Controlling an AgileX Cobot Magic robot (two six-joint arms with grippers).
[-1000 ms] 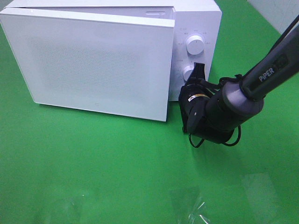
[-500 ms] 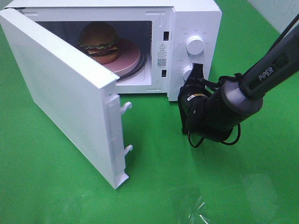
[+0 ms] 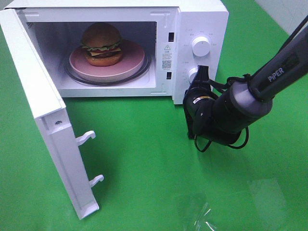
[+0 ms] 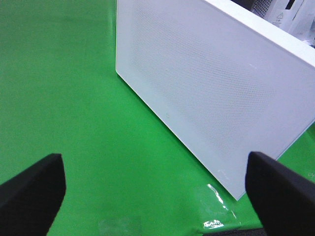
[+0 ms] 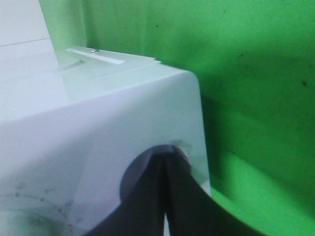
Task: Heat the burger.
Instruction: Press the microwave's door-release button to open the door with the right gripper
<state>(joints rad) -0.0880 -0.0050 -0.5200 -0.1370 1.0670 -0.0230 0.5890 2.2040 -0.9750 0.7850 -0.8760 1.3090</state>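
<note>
Right wrist view shows the right gripper (image 5: 165, 206) pinched fully together, holding nothing, its tips against the lower knob (image 5: 147, 167) of the microwave (image 5: 98, 123). Inside the open cavity, the burger (image 3: 101, 43) sits on a pink plate (image 3: 132, 62). The left gripper (image 4: 155, 187) is spread wide and empty, facing the door (image 4: 211, 83).

The burger (image 3: 101, 44) sits on a plate (image 3: 131, 65) inside the microwave (image 3: 204, 17). The door (image 3: 45, 120) stands wide to the left. The right gripper (image 3: 202, 71) touches the lower knob (image 3: 193, 75), right of the opening.
</note>
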